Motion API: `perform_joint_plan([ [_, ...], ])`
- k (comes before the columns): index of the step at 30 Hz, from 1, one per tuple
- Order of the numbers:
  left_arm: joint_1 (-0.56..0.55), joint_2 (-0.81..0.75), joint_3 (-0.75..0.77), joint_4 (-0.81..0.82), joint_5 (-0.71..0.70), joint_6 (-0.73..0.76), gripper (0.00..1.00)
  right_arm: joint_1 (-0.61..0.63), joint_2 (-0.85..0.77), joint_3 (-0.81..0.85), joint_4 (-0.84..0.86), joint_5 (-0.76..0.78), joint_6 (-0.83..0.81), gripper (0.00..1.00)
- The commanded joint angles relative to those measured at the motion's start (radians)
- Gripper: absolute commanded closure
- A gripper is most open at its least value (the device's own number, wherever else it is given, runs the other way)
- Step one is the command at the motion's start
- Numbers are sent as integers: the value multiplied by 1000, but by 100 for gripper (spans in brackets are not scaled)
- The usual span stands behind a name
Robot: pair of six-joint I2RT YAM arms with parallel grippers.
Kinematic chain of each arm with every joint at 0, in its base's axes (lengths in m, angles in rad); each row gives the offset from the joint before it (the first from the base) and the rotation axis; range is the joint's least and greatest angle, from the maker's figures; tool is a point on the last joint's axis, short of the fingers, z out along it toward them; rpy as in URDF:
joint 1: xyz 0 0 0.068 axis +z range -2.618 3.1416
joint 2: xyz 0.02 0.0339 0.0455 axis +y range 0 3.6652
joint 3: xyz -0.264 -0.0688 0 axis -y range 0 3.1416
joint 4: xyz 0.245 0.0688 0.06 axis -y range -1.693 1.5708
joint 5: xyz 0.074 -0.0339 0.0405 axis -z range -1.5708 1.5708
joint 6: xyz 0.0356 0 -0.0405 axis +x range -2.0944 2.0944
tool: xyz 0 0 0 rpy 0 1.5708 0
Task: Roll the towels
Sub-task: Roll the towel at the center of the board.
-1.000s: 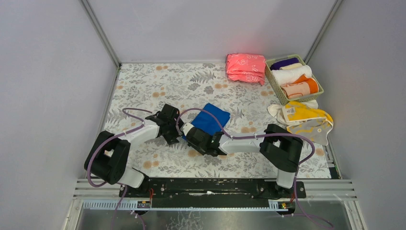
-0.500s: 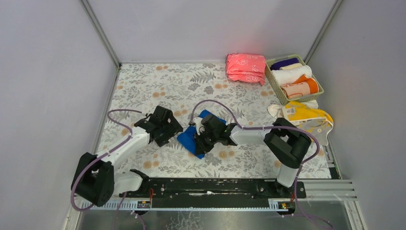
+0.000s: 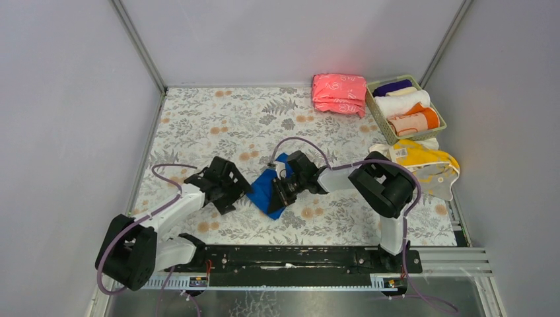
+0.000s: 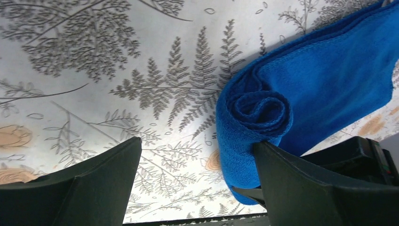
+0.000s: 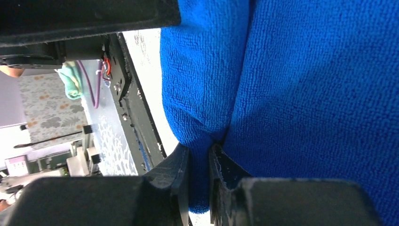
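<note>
Top external view, floral table (image 3: 198,119), grey walls (image 3: 277,39), right tool (image 3: 280,192) pinching blue towel (image 3: 265,187), left tool (image 3: 239,190) released.

Enclosure: three plain matte walls, pale grey-lilac. The rear wall (image 3: 290,39) meets the left wall (image 3: 59,132) and the right wall (image 3: 508,119) at slanted aluminium corner posts, one at left (image 3: 138,45), one at right (image 3: 448,41). The table cover (image 3: 218,119) is white, printed with grey fern leaves and small orange blossoms; several fern fronds read sharp in the left wrist view. Near edge: ribbed aluminium rail (image 3: 462,261), with a dark reflective panel (image 3: 297,298) below it. Lighting is even and diffuse, shadows soft. There is a faint pink cast low on the rear wall, right of centre.
</note>
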Motion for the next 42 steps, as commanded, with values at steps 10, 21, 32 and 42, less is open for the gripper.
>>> perform_joint_plan([
  [10, -3, 164, -9, 103, -20, -26, 14, -18, -54, 39, -178, 80, -51, 78],
  [21, -3, 211, -32, 93, -41, -27, 20, 153, -326, 146, -489, 707, -276, 50],
  [32, -3, 230, -23, 91, -43, -16, 20, 401, -338, 194, -487, 1030, -412, 43],
  [42, -3, 235, -24, 92, -52, -12, 20, 433, -172, 213, -490, 1106, -443, 42],
])
